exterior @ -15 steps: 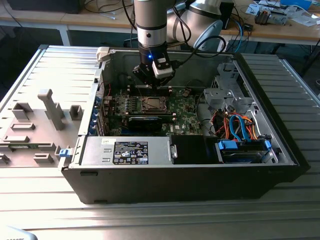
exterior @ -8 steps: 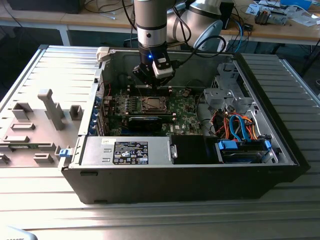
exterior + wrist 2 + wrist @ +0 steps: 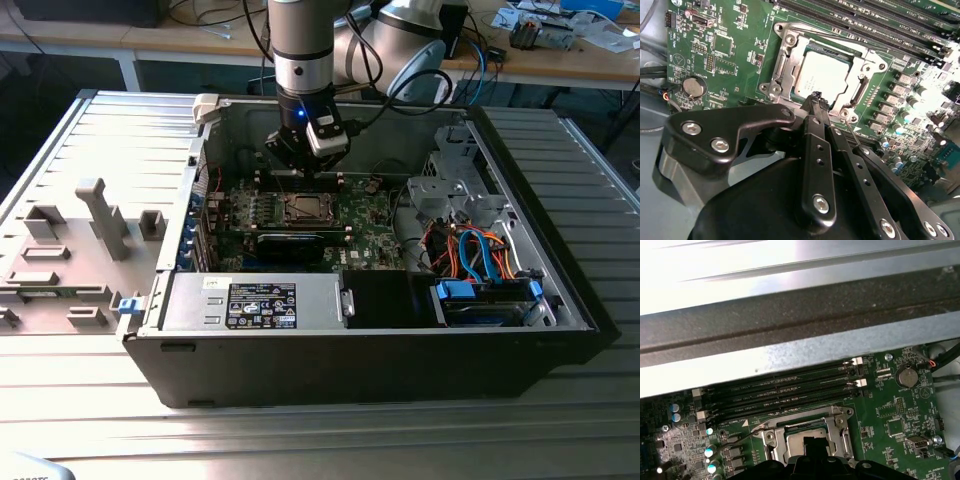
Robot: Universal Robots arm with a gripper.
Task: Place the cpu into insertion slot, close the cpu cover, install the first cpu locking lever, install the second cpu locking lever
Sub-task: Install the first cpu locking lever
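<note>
The cpu [image 3: 824, 79] lies flat in the insertion slot [image 3: 303, 208] on the green motherboard inside the open case. The silver cpu cover [image 3: 784, 56] is folded down around it, and the chip's grey top shows through the cover's window. My gripper [image 3: 815, 96] hangs just above the socket's edge, shut, with nothing between its black fingers. In the exterior view the gripper [image 3: 301, 166] hovers over the socket's far side. A thin wire locking lever [image 3: 785, 419] runs along the socket's side by the memory slots, and another thin lever [image 3: 854, 134] passes beside my fingers.
Long black memory slots [image 3: 780, 395] lie beside the socket, and a coin battery [image 3: 693, 86] sits farther off. The case's metal wall [image 3: 790, 355] rises close behind. A power supply [image 3: 255, 300] and coloured cables [image 3: 480, 250] fill the case's front. A grey fixture plate [image 3: 80, 240] lies at the exterior view's left.
</note>
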